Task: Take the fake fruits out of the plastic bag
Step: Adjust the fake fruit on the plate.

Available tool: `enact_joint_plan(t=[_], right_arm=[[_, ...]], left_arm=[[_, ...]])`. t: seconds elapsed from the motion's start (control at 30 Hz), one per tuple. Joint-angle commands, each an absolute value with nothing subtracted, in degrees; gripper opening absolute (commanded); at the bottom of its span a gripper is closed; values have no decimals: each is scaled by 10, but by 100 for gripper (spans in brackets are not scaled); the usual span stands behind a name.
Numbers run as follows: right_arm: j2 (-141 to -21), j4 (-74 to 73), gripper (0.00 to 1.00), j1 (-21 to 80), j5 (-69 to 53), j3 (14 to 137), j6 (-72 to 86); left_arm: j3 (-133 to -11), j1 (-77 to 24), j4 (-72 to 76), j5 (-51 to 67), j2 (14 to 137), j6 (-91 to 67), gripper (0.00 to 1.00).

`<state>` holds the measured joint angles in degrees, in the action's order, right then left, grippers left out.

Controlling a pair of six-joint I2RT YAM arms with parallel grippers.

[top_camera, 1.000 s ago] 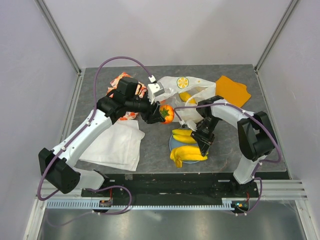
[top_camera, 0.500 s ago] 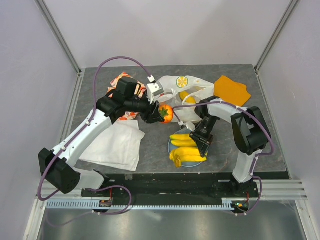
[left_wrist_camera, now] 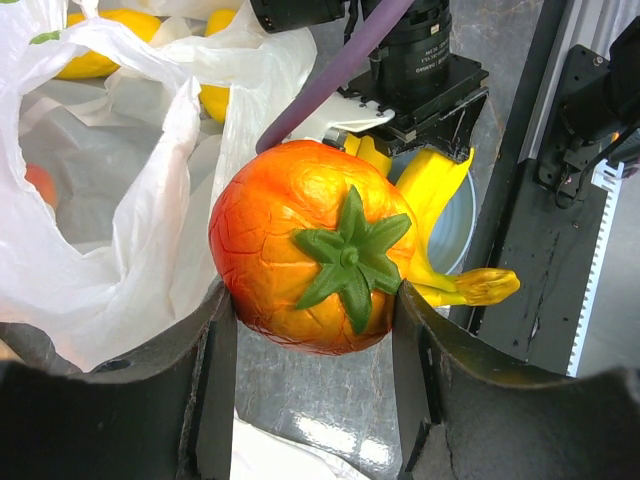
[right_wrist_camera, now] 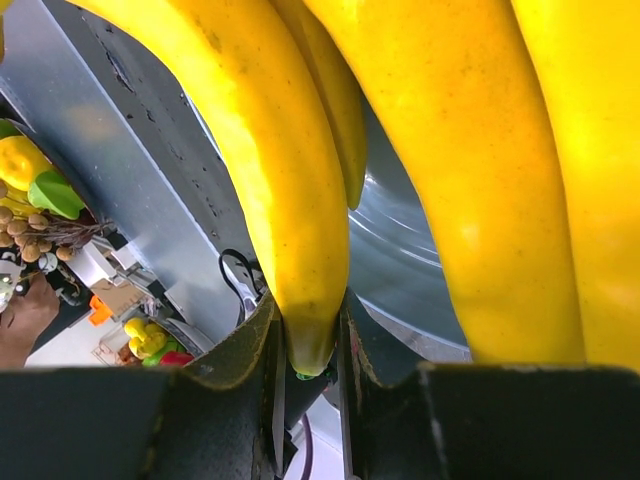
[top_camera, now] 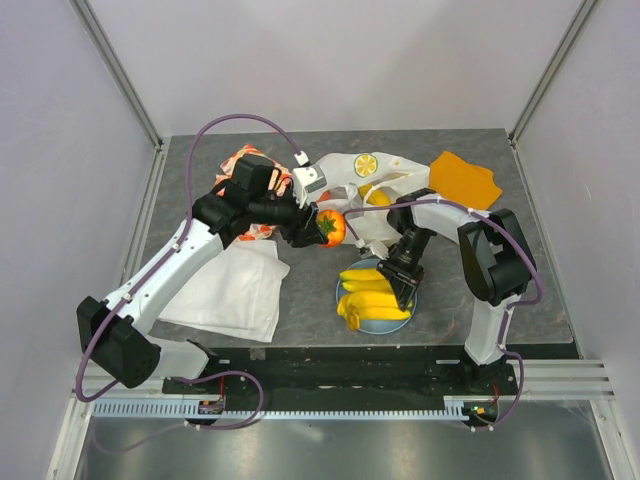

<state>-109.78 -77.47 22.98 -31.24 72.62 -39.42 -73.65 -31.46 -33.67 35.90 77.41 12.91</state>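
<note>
My left gripper (top_camera: 318,225) is shut on the red-orange round fruit (top_camera: 331,227) with a green top (left_wrist_camera: 350,255), held above the table beside the white plastic bag (top_camera: 372,195). The bag's open mouth shows in the left wrist view (left_wrist_camera: 110,190) with a reddish fruit (left_wrist_camera: 40,183) and yellow fruit (left_wrist_camera: 100,62) inside. A lemon slice (top_camera: 365,164) is printed on the bag. My right gripper (top_camera: 402,283) is shut on the tip of a yellow banana (right_wrist_camera: 290,220) of the bunch (top_camera: 370,298) over the light-blue plate (top_camera: 345,283).
A flat white cloth (top_camera: 235,290) lies at the front left. An orange floral cloth (top_camera: 240,165) sits under the left arm at the back left. A plain orange cloth (top_camera: 465,180) lies at the back right. The table's front edge (top_camera: 370,345) is close to the plate.
My right gripper and the bananas have shifted slightly left over the plate, with the right arm folding in. The left gripper with the red-orange fruit has barely moved.
</note>
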Motion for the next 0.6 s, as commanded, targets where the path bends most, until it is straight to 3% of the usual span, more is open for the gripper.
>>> enact_joint_plan(t=[0.0,0.3,0.4,0.43,0.47,0.57], right_arm=[[-1089,-838,26,231,-309,694,-402],[-1124,-836,31,231,-309,719,-390],[-1122,-835,52,232,-304,731,-386],[-1116,-835,83,232,-304,736,-384],[-1113,-833,98,231,-304,739,-381],[-1096,-836,98,232,-301,758,-374]], left_arm=[[-732,-312,-315,366,758,136,2],[-733,-311,-309,374,764,127,2],[-735,-311,-308,373,765,128,2],[-735,-311,-308,372,766,128,2],[-736,-311,-308,372,766,129,2],[-738,-311,-308,372,766,127,2]])
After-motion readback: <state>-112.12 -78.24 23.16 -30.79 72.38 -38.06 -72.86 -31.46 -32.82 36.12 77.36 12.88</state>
